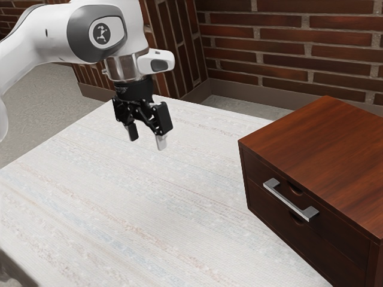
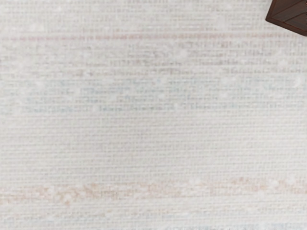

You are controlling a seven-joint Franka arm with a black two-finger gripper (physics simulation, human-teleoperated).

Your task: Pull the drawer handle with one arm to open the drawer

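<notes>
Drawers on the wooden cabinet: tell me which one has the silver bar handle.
The upper drawer: the silver handle is mounted across its front. The lower drawer beneath it shows only a dark recess, no bar.

A dark wooden cabinet corner (image 2: 290, 16) sits on the pale woven tabletop (image 2: 144, 124).

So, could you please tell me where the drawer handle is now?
The drawer handle sits at the exterior view's lower right, on the front of the wooden cabinet, well apart from the open pincer hovering over the table.
</notes>
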